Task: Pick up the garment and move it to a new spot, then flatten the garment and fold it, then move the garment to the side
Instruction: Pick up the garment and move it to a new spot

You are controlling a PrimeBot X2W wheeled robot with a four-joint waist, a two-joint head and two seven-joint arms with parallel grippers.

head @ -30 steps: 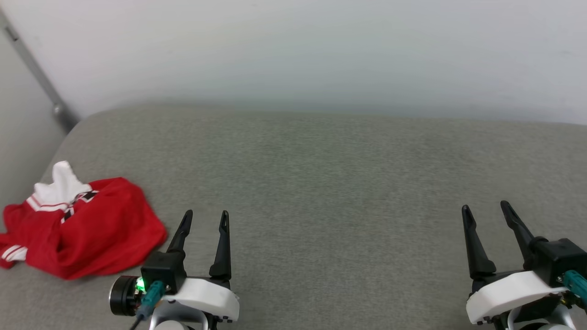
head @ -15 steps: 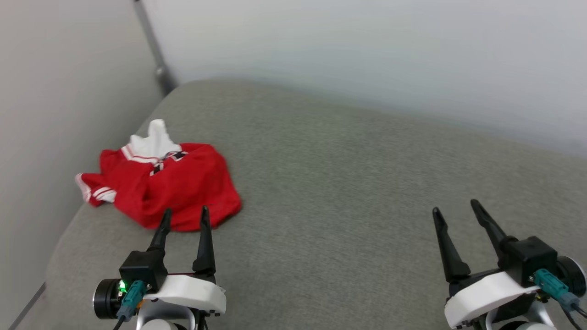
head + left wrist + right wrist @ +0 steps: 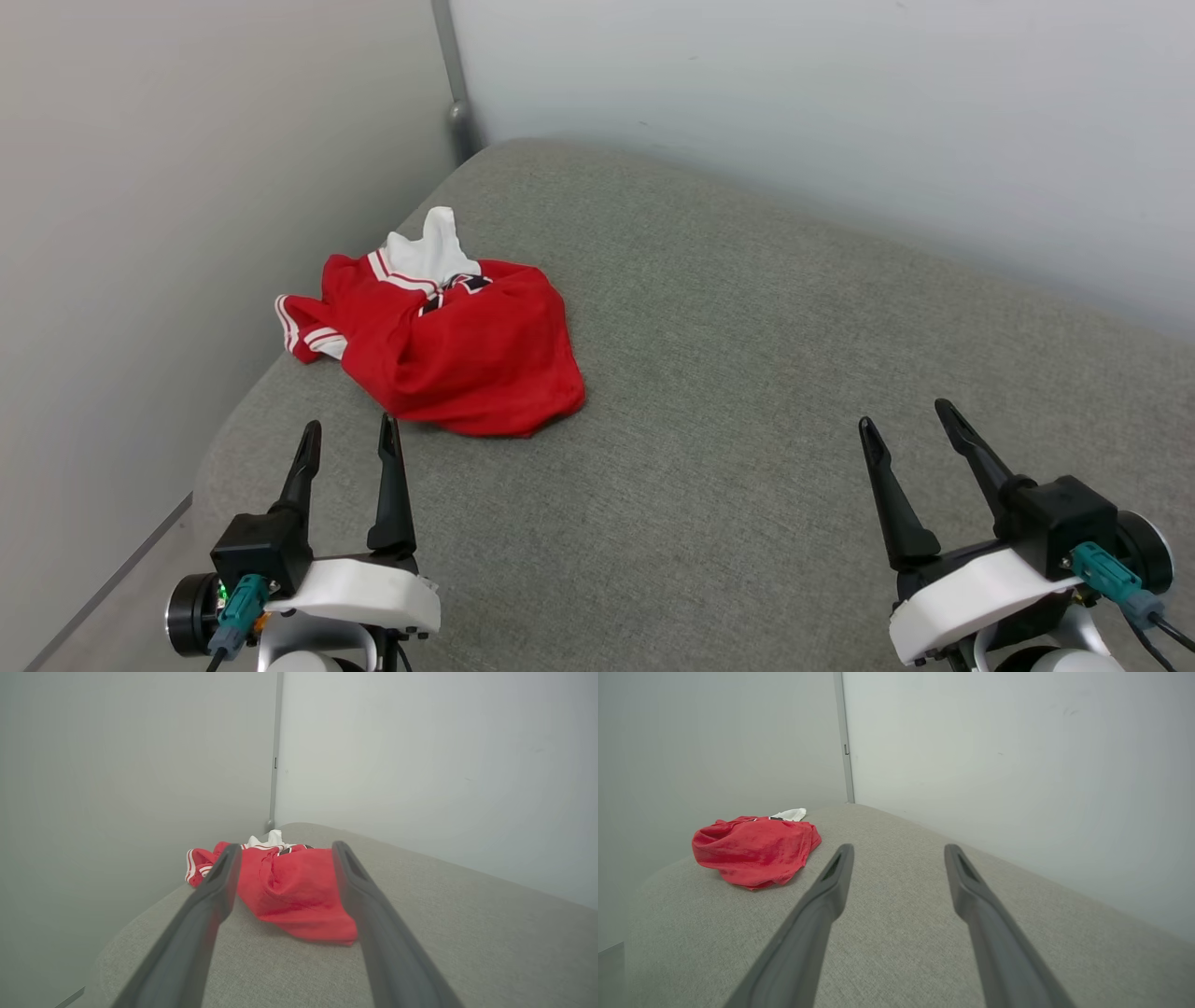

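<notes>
The garment [image 3: 457, 350] is a bright red shirt with white striped trim, crumpled in a heap near the far left corner of a grey cushioned surface [image 3: 747, 392]. The left wrist view has the garment [image 3: 292, 891] straight ahead between the fingers, and in the right wrist view the garment [image 3: 754, 849] lies off to the left. My left gripper [image 3: 347, 431] hovers open just short of the heap, holding nothing. At the lower right my right gripper [image 3: 904, 415] is open too, far from the shirt and empty.
Pale walls meet in a corner with a grey vertical strip [image 3: 455, 84] right behind the shirt. The cushioned surface drops off at its left edge [image 3: 210, 439] beside my left gripper. Open grey fabric spreads to the right.
The camera has swung left, so the shirt now sits nearer the picture's middle and the left wall shows. Both grippers stay open as before; the shirt lies in the same heap.
</notes>
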